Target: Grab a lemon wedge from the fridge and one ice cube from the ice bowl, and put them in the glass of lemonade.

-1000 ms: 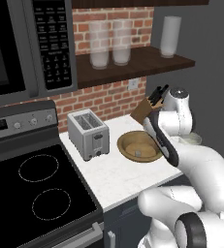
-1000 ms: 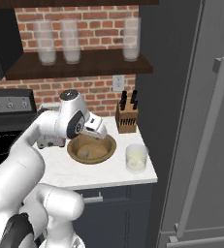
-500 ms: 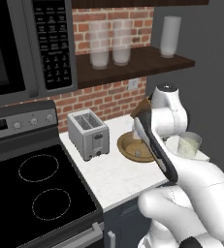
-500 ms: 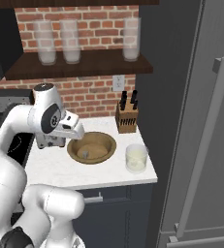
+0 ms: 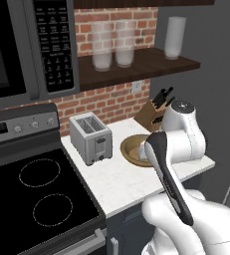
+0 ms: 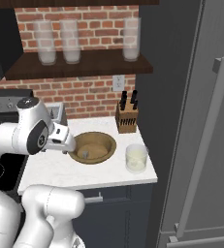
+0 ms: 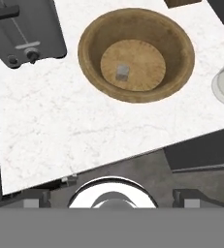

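Pincer (image 6: 71, 144) wide, empty, in front of ice bowl (image 7: 91, 63) w/ ice cube (image 7: 122, 72) at its centre (tiny target): risk: fingers clip the rim or cube skids aside on closing, missing glass of lemonade (image 6: 136, 158).

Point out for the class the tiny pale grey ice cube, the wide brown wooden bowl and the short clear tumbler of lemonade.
ice cube (image 7: 122, 72), hand view, its top face.
wooden bowl (image 7: 87, 41), hand view, its left rim.
tumbler of lemonade (image 6: 136, 160), right base view, its side wall.
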Tool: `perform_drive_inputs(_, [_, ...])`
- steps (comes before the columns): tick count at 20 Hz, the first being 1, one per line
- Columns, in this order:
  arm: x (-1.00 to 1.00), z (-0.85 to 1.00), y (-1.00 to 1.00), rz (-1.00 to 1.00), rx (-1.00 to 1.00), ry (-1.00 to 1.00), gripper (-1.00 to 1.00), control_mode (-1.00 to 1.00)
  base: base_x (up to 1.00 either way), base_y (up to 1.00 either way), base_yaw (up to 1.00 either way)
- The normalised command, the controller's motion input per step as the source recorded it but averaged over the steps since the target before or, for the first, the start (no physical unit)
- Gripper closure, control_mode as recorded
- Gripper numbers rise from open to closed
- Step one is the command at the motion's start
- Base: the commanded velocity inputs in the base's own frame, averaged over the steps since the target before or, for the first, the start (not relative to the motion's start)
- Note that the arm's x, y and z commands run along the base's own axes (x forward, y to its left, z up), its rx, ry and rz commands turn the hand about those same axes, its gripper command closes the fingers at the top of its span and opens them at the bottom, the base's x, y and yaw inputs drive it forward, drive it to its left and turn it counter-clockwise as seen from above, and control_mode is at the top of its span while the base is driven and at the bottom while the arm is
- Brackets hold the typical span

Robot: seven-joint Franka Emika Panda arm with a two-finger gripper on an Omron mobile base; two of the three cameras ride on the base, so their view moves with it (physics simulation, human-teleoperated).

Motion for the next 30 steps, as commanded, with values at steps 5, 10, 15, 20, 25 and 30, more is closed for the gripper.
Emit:
perform_drive_inputs(5, [0.0,0.0,0.0,0.0,0.0,0.0,-1.0,-1.0,0.0,0.0,0.0])
perform_drive_inputs(10, [0.0,0.0,0.0,0.0,0.0,0.0,-1.0,1.0,-0.15,-0.02,0.0])
perform_drive_inputs(15, [0.0,0.0,0.0,0.0,0.0,0.0,-1.0,1.0,-0.41,-0.15,-0.05])
perform_drive_inputs(20, [0.0,0.0,0.0,0.0,0.0,0.0,-1.0,1.0,-0.52,-0.44,-0.21])
perform_drive_inputs(25, [0.0,0.0,0.0,0.0,0.0,0.0,-1.0,1.0,-0.05,-0.96,-0.42])
perform_drive_inputs(30, [0.0,0.0,0.0,0.0,0.0,0.0,-1.0,1.0,0.18,-0.96,-0.21])
